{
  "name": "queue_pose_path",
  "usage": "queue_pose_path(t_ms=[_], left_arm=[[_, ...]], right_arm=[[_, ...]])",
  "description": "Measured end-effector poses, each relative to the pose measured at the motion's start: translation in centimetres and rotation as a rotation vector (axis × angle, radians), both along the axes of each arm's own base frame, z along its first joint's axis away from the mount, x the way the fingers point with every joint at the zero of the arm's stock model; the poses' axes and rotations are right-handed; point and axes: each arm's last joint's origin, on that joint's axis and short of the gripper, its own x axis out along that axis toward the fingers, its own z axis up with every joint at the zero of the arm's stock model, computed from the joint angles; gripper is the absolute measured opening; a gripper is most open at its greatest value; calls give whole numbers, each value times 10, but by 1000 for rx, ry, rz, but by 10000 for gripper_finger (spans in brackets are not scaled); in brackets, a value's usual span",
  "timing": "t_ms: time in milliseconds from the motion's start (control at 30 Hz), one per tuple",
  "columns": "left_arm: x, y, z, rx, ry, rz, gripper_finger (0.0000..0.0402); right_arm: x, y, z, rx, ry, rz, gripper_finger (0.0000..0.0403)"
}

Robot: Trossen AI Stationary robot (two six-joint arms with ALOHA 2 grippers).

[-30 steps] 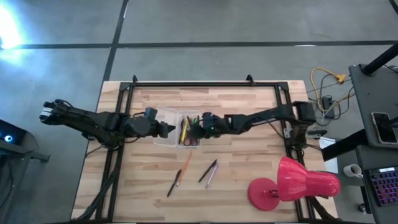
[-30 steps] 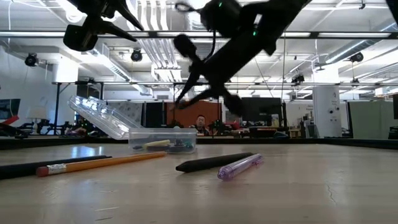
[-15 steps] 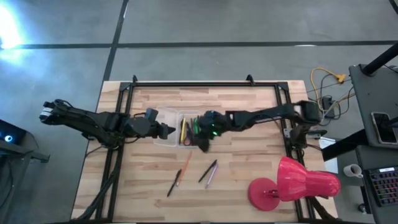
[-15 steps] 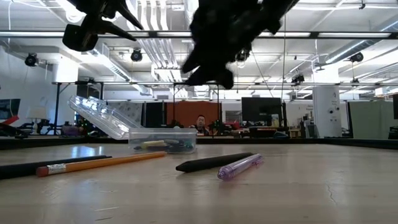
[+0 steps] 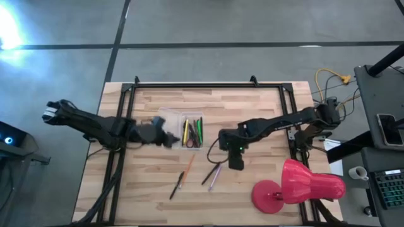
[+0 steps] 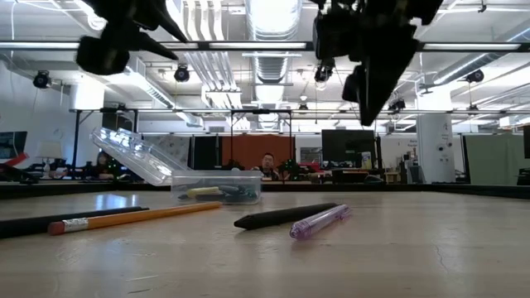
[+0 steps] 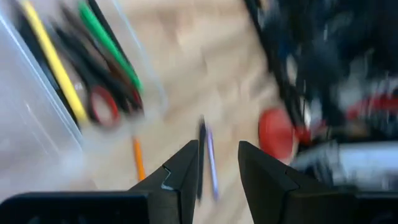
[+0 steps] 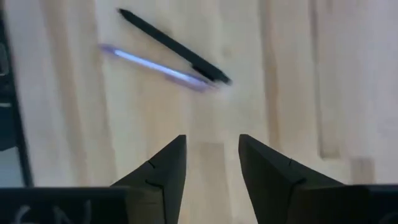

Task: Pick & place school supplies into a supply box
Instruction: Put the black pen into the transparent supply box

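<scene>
Our right gripper (image 5: 235, 165) hangs parted and empty just beside the black pen (image 8: 174, 46) and clear purple pen (image 8: 155, 65); nearer the clear plastic supply box (image 5: 181, 131) lies an orange pencil (image 5: 187, 169). Our left gripper (image 5: 169, 140), parted and empty, hovers at that box.

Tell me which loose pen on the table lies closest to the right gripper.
The purple pen, beside the black pen. The right gripper, open and empty, hovers just past it; the orange pencil and other dark pen lie farther.
</scene>
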Motion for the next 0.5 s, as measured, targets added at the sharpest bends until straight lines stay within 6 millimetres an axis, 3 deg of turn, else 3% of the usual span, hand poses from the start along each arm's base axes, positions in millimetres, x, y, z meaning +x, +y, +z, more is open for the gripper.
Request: queue_pose_path(t_ms=[167,367,500], left_arm=[[14,-55,-13,37,103,-107,97],[25,-117,-41,84,490,-66,97],[43,-151,-59,80,701,-38,97]], right_arm=[[-6,9,-9,-5,65,10,140],[-11,12,-18,-13,97,9,138],[-14,13,-23,-13,105,14,137]])
